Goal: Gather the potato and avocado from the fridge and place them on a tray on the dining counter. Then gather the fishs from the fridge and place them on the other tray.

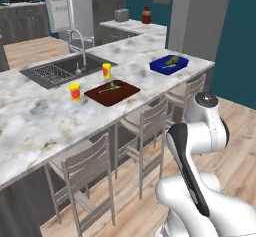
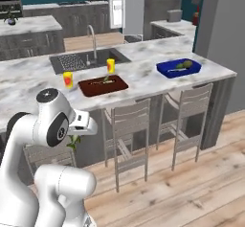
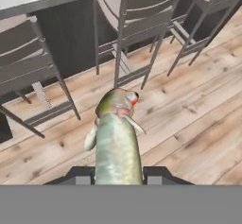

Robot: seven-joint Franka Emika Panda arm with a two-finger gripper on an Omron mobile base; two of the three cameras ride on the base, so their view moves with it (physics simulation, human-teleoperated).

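Fish number two, a slender grey-green fish (image 3: 116,142) with a reddish mouth, sits clamped between the gripper (image 3: 118,175) tips in the hand view, its head pointing away from the hand over the wooden floor (image 3: 189,124) and the grey slatted stools (image 3: 137,24) at the foot of the dining counter. In the right base view the hand hangs low at the end of the white arm, well below the counter edge, with a sliver of green showing under it.

On the long grey-white marbled dining counter (image 1: 30,121), the shallow dark reddish-brown tray (image 1: 112,92) lies just beside the inset sink (image 1: 60,70) and already carries one thin fish (image 1: 109,86). Two small yellow cups (image 1: 75,91) stand near that tray on the sink side. The bright blue tray (image 1: 169,64) rests further along the counter from the sink, towards its end, with the green avocado (image 1: 174,59) and something paler in it.

The step in hand looks like carrying this fish up to the brown tray. To do it well, the hand should rise clear of the stool backs and the counter lip first, then cross over the tray's open half, away from the cups and the first fish, and lower until the fish nearly lies flat before the fingers part.
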